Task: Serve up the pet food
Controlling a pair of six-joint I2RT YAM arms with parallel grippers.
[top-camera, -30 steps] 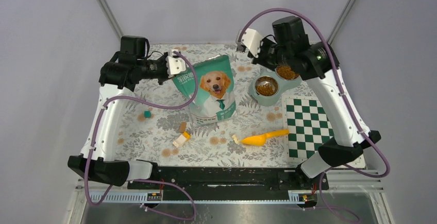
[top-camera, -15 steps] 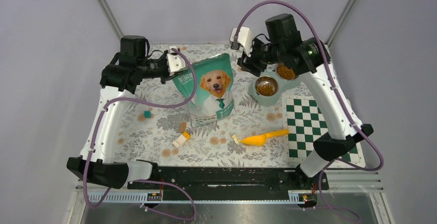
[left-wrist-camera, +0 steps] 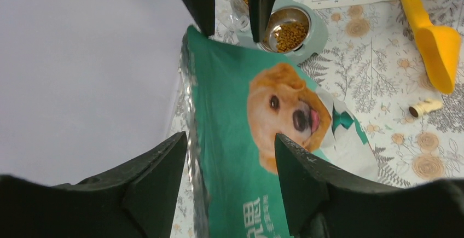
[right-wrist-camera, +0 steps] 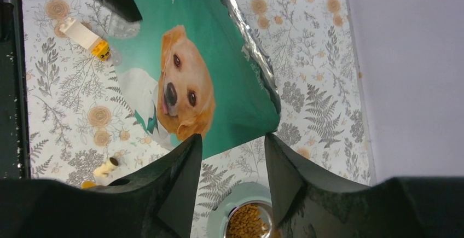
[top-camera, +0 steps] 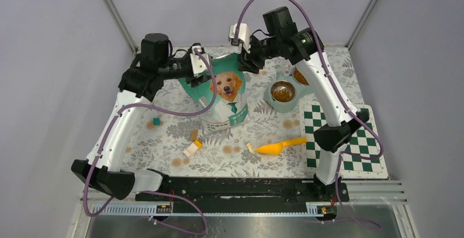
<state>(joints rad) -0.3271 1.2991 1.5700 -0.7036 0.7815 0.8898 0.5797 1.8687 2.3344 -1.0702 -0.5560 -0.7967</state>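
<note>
The left gripper [left-wrist-camera: 230, 139] and the right gripper [right-wrist-camera: 232, 138] are held partly open on nothing, one at each upper corner of the upright teal bag [top-camera: 227, 93], seemingly so it may be taken from both sides, while pet food [top-camera: 282, 92] is seen in the twin feeder [top-camera: 273, 105] beside it.

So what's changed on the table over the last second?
The right gripper swung left from above the twin bowl to the bag's top right corner. The left gripper edged right to its top left corner. Both now stand open at the bag's top edge, gripping nothing. The bag, the pet food in the bowl, the scoop and the blocks stayed put.
</note>
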